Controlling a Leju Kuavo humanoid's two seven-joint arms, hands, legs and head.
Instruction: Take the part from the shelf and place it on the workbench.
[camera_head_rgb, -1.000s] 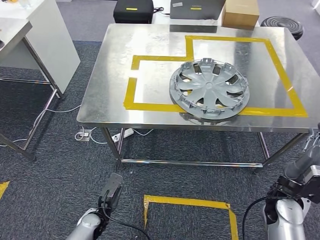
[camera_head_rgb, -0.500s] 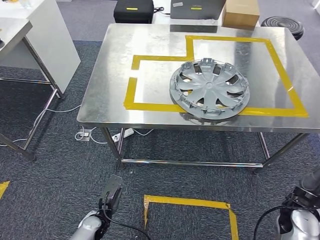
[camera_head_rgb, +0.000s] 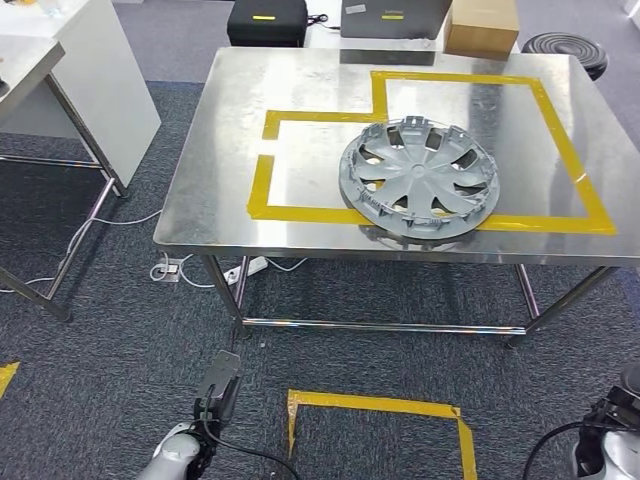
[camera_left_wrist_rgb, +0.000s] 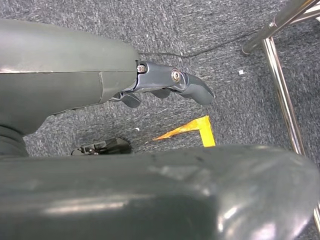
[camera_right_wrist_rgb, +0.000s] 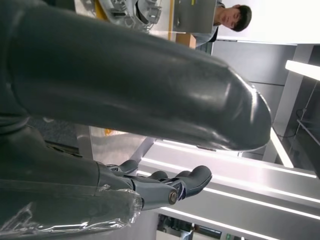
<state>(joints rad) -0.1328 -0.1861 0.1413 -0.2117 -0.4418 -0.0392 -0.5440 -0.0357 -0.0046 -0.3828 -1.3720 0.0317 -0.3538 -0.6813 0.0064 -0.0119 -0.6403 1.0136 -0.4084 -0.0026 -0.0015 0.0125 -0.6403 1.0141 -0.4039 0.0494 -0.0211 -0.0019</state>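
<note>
Since the earlier frames, the right robot hand (camera_right_wrist_rgb: 166, 187) has dropped lower, away from the surface (camera_head_rgb: 226, 160); the left robot hand (camera_left_wrist_rgb: 170, 87) hangs low. Both hold nothing, fingers apart. A cardboard box (camera_head_rgb: 481, 25) sits beyond the surface. The wheel cover (camera_head_rgb: 419, 178) lies flat on the surface, straddling yellow tape (camera_head_rgb: 302, 212), well apart from both hands.

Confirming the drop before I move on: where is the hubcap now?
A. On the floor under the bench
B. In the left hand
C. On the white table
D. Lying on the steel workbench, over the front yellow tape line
D: the hubcap lies on the workbench, overlapping the front tape line.
</note>
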